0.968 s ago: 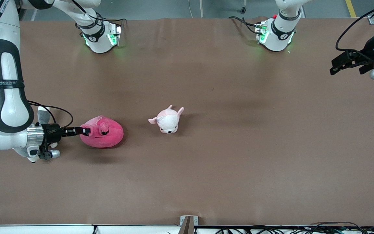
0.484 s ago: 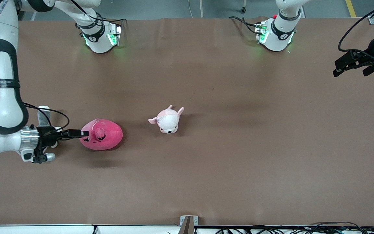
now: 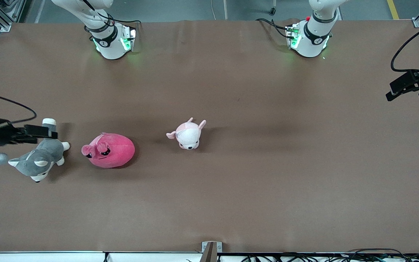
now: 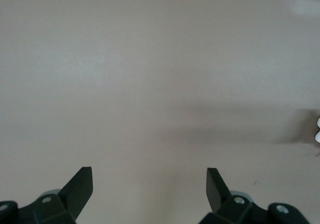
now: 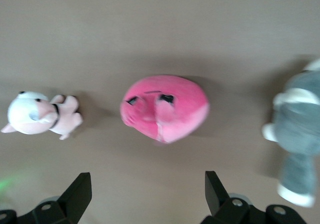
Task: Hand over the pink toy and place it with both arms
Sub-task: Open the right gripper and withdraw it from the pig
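Pink toy (image 3: 109, 150) sits on table, between grey husky (image 3: 38, 160) & small pale plush (image 3: 187, 134). My right gripper (image 3: 44, 131) is spread wide & empty, over husky's tail, toy at its 4 o'clock. I'd drop straight onto toy's middle, squeeze soft. Left gripper (image 3: 400, 89) waits spread & empty at its table end.

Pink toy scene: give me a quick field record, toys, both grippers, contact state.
pink toy: lying on the table, toward the right arm's end, not held
grey husky plush: beside the pink toy, closer to the right arm's end
pale pink-and-white plush: beside the pink toy, toward the table's middle
right gripper: open, empty, over the husky's tail, clear of the pink toy
left gripper: open, empty, over the left arm's end of the table, waiting
contact: neither gripper touches any toy
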{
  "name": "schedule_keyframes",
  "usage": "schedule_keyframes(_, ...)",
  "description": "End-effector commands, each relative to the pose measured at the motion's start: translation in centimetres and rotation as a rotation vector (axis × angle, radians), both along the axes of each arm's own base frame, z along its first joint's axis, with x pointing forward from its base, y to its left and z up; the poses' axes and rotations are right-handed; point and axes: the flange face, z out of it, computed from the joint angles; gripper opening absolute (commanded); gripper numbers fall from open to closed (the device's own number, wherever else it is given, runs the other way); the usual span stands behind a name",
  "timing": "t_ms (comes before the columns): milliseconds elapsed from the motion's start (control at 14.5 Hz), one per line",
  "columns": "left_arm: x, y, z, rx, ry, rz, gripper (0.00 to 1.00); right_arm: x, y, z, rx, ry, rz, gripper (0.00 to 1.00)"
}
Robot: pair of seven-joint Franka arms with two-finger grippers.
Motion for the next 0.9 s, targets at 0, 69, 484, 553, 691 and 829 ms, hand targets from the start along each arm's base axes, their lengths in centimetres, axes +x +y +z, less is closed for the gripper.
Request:
schedule_keyframes(0,0.0,0.2,0.7,-0.002,-0.007,0.001,1.0,-2.5,0.2,4.9,-0.163,-0.048,-0.011,1.0)
schedule_keyframes(69,0.0,0.4,0.7,-0.002,-0.009,0.002,1.0,-2.9,-0.2,5.9,-0.191,-0.064,-0.013,1.0)
schedule_keyframes(484,0.1,0.8,0.6,0.011,-0.006,0.01,1.0,-6.5,1.8,13.6,-0.378,-0.19,0.035,1.0)
schedule_keyframes(553,0.1,0.8,0.6,0.011,-0.006,0.011,1.0,-6.9,1.5,14.1,-0.371,-0.189,0.02,1.0)
schedule_keyframes(691,0.0,1.0,0.6,0.011,-0.006,0.014,1.0,-7.1,-0.3,14.1,-0.341,-0.175,-0.129,1.0)
schedule_keyframes(829,0.1,1.5,0.4,0.011,-0.002,0.025,1.0,-7.1,-1.4,14.0,-0.277,-0.169,-0.217,1.0)
